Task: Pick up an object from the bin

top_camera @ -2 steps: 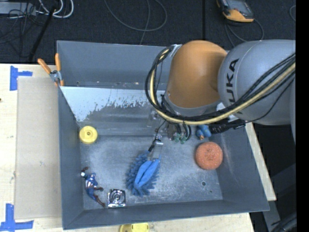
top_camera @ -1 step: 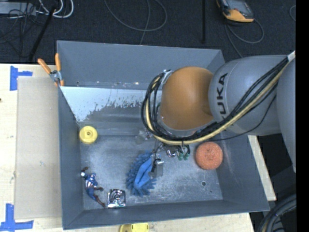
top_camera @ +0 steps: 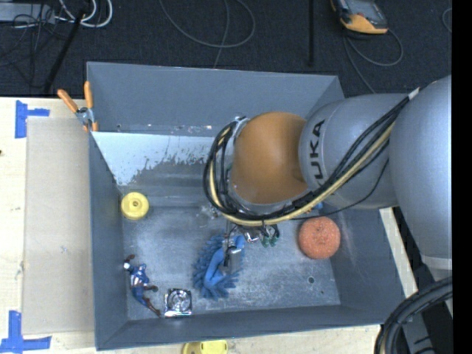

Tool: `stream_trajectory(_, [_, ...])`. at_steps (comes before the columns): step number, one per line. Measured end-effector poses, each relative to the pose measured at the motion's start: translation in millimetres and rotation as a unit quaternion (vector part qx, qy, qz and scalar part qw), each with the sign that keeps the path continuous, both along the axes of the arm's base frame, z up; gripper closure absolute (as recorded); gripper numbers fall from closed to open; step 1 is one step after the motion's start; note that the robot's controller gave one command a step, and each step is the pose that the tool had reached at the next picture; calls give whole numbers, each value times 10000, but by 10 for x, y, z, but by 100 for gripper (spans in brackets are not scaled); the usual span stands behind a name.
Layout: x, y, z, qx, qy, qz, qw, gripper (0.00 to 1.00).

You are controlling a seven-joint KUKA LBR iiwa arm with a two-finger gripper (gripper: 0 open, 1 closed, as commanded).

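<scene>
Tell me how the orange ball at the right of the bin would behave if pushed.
The orange ball looks round, so it would probably roll across the bin floor. Its rough, speckled surface suggests foam: likely light and squashy, not slippery.

On the floor of the bin point(top_camera: 206, 94), a yellow round piece point(top_camera: 134, 206) lies at nine o'clock, close to the left wall and well apart from the others. A rough orange-red ball point(top_camera: 319, 237) sits at three o'clock. At seven o'clock lies a small toy figure point(top_camera: 140, 280) in blue and red. Just beside it, toward six o'clock, is a small shiny silvery piece point(top_camera: 178, 302) near the front wall. Beyond the bin is dark floor point(top_camera: 280, 50) — pale cables point(top_camera: 94, 7) coil on it at eleven o'clock, and an orange-and-grey device point(top_camera: 359, 12) rests at one o'clock.
</scene>
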State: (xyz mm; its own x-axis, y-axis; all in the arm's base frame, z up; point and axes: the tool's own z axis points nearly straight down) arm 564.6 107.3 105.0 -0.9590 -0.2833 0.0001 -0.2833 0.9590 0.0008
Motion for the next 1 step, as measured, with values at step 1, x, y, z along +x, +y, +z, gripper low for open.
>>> stream_trajectory(1, [-472,-69,-264,0,11,924,9957,100])
